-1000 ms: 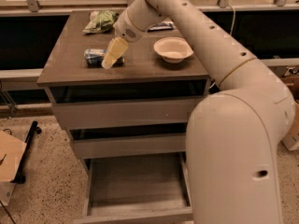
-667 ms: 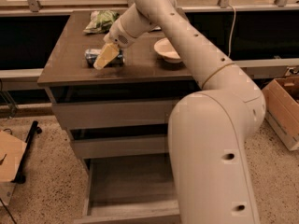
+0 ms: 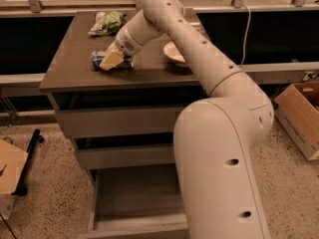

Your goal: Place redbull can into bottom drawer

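Moved: my gripper (image 3: 111, 60) has slid a little further left and down since a second ago and now sits right on the can. My arm has swung across too and now covers part of the bowl (image 3: 172, 54).
Gripper: it is at the can, just inside the front edge of the worktop (image 3: 70, 78) and left of its middle. I cannot tell whether it is released or clenched.
Can: the redbull can (image 3: 96, 59) lies on its side under my gripper, with its blue end poking out towards the left edge.
Drawer: the bottom drawer (image 3: 134, 190) stands pulled out below the front edge, and nothing shows inside it.
Risk, rolling: the can is a smooth, round metal cylinder lying down. An off-centre squeeze would likely squirt it sideways along the slick brown top, towards the front edge.
Risk, denting: its thin wall may crumple if I clamp too hard.
Risk, collision: the worktop's front edge lies between the can and the open drawer, so a careless descent could knock the can loose.
Neighbours: a crinkly green-and-white bag (image 3: 107, 21) lies near the back-left corner, well clear of the can. The bowl is shallow and pale, right of the middle.
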`<state>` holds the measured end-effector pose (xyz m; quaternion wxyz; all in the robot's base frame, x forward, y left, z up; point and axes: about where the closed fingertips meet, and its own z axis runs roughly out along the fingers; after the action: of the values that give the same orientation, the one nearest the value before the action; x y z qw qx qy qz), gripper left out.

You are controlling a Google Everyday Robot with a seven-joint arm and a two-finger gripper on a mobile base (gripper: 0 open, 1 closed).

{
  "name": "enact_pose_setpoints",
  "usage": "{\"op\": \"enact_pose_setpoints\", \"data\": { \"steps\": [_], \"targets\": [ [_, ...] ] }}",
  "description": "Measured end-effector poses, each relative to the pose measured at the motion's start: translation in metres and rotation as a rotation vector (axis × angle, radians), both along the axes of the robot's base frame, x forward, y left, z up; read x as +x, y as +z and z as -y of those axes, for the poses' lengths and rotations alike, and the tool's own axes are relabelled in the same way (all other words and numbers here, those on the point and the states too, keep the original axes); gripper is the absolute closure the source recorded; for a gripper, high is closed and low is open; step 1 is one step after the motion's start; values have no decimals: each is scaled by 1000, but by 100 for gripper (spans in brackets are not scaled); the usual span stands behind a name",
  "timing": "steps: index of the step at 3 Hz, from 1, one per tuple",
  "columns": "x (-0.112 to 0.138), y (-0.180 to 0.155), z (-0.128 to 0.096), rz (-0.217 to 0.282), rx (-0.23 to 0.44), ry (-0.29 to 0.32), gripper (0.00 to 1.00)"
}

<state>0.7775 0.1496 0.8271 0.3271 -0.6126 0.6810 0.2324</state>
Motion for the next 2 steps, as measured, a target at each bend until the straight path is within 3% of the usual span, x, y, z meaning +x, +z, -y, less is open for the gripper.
{"op": "enact_pose_setpoints", "data": {
  "steps": [1,2],
  "targets": [
    [0,1,5,-3,-5,-9,93],
    [0,1,5,-3,-5,-9,100]
  ]
}}
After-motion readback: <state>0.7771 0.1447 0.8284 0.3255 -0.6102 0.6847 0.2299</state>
